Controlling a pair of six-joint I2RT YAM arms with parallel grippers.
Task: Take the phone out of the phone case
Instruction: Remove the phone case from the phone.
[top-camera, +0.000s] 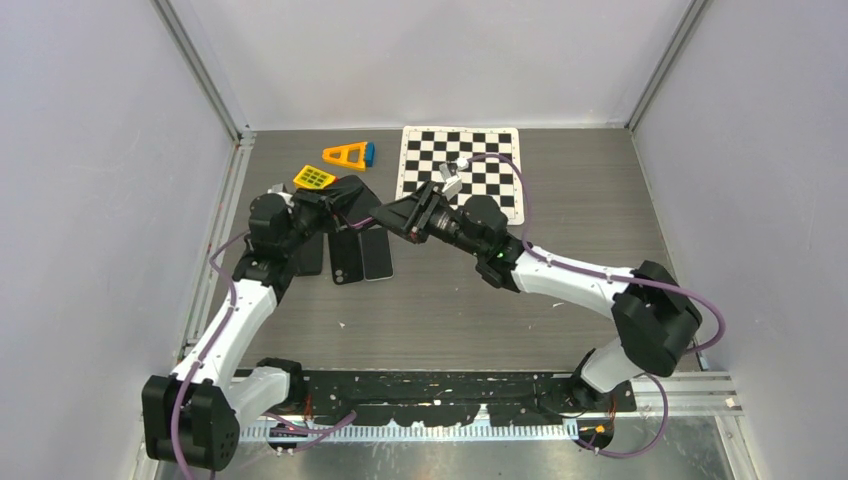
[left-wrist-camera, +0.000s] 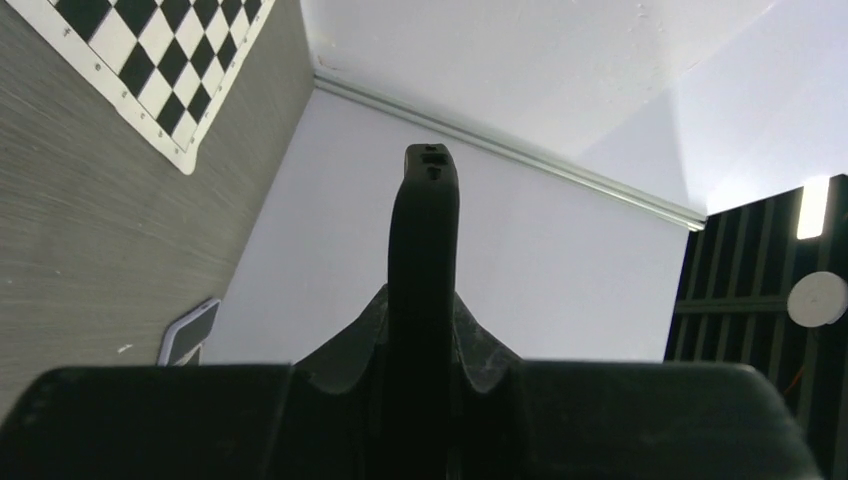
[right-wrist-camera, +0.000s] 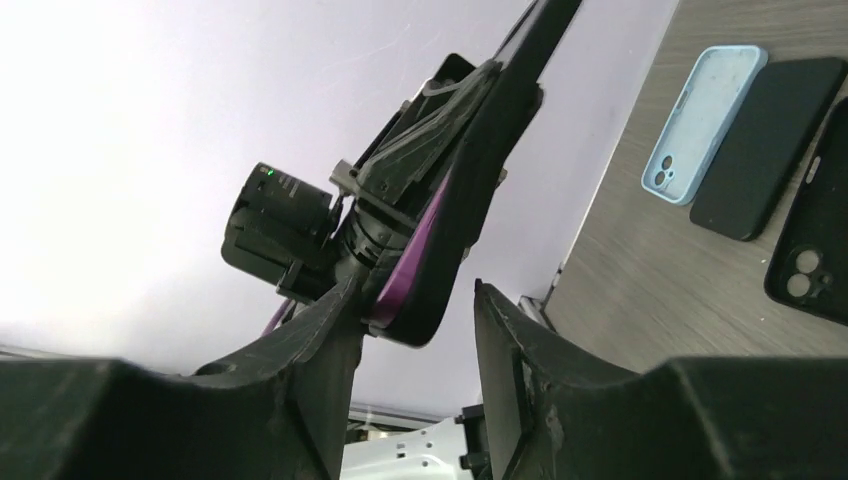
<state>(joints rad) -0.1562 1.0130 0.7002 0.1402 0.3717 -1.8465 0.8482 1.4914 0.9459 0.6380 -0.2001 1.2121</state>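
- While the phone case (left-wrist-camera: 423, 220) is clamped edge-on, aloft, by the left gripper (left-wrist-camera: 420, 300) with jaws shut on it, extraction is judged in hand.
- A purple strip within it is taken for the phone (right-wrist-camera: 408, 262).
- The jaws of the right gripper (right-wrist-camera: 412, 290) are set apart around its end; a pinch there is called for next.

in the top view the left gripper (top-camera: 335, 201) and the phone case (top-camera: 357, 198) merge into one dark mass, so the grip cannot be made out. from the left wrist the case shows edge-on only. its lower end is buried between the fingers (left-wrist-camera: 480, 352), and whether a phone sits inside cannot be told. in the right wrist view its upper end runs off the top edge, and a black phone (right-wrist-camera: 812, 250) is cut by the right edge. the left arm (top-camera: 262, 262) covers part of a dark slab (top-camera: 312, 256) near the worktop's (top-camera: 560, 330) left edge.
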